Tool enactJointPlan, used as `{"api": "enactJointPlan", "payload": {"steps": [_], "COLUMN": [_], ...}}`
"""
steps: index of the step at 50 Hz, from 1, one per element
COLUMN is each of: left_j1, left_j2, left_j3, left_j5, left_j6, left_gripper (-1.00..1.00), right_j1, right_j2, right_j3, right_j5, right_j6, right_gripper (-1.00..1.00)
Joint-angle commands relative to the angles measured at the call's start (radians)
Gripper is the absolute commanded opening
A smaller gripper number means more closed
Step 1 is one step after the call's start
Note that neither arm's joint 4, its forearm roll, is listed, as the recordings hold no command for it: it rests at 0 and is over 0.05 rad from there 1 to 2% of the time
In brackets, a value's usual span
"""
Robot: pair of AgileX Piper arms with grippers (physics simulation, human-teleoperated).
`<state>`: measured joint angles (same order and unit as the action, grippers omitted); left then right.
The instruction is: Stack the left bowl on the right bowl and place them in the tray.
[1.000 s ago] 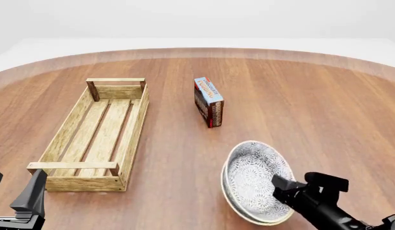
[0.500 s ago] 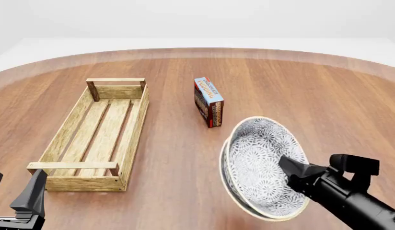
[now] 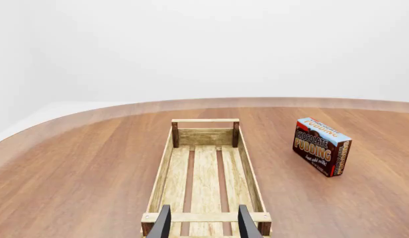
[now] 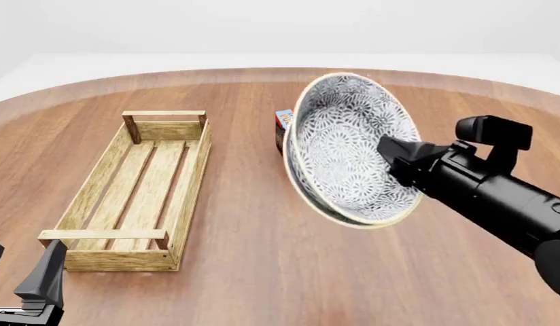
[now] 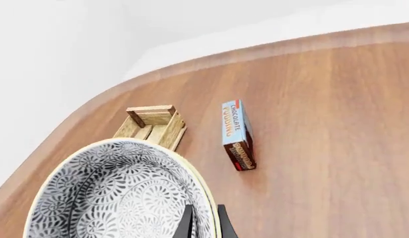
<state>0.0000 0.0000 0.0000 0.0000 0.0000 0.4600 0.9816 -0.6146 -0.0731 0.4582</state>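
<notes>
Now, from the front, the right gripper (image 4: 395, 155) is clamped on the rim of the bowls (image 4: 348, 146), two nested, held up off the table (image 4: 261, 272) and tipped so the patterned inside faces the camera. They hang at about 1 o'clock from the picture's centre, covering most of the carton (image 4: 282, 121) behind them. The tray (image 4: 139, 187) lies at 9 o'clock, long axis running away from the arms, well apart from the bowls. Down at 7 o'clock the left gripper (image 4: 22, 275) sits low near the tray's near end, fingers spread with nothing between them. Over to the left wrist view: its two fingers (image 3: 163, 223) frame the tray (image 3: 206, 168) straight ahead, gap open, and the carton (image 3: 321, 146) stands at 3 o'clock of the tray. On to the right wrist view: fingertips (image 5: 186, 223) pinch the bowls' rim (image 5: 118, 196), with the tray's far end (image 5: 153, 121) and the carton (image 5: 238, 134) on the table beyond.
</notes>
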Motion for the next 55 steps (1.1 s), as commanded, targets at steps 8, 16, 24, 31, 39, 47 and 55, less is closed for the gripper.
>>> {"api": "enactJointPlan", "payload": {"steps": [8, 16, 24, 31, 39, 47, 55], "left_j1": [0.0, 0.0, 0.0, 0.0, 0.0, 0.0, 0.0], "left_j2": [0.0, 0.0, 0.0, 0.0, 0.0, 0.0, 0.0], "left_j3": [0.0, 0.0, 0.0, 0.0, 0.0, 0.0, 0.0], "left_j5": [0.0, 0.0, 0.0, 0.0, 0.0, 0.0, 0.0], "left_j6": [0.0, 0.0, 0.0, 0.0, 0.0, 0.0, 0.0], "left_gripper": [1.0, 1.0, 1.0, 1.0, 1.0, 1.0, 1.0], "right_j1": [0.069, 0.085, 0.101, 0.124, 0.14, 0.171, 0.195], "right_j2": [0.251, 0.412, 0.6, 0.789, 0.947, 1.092, 1.222], "right_j3": [-0.375, -0.525, -0.734, -0.972, -1.186, -1.362, -1.529], "right_j5": [0.054, 0.045, 0.082, 0.169, 0.243, 0.292, 0.349], "right_j6": [-0.038, -0.032, -0.035, -0.047, -0.054, -0.046, -0.038], "right_gripper": [-1.0, -1.0, -1.0, -1.0, -1.0, -1.0, -1.0]}}
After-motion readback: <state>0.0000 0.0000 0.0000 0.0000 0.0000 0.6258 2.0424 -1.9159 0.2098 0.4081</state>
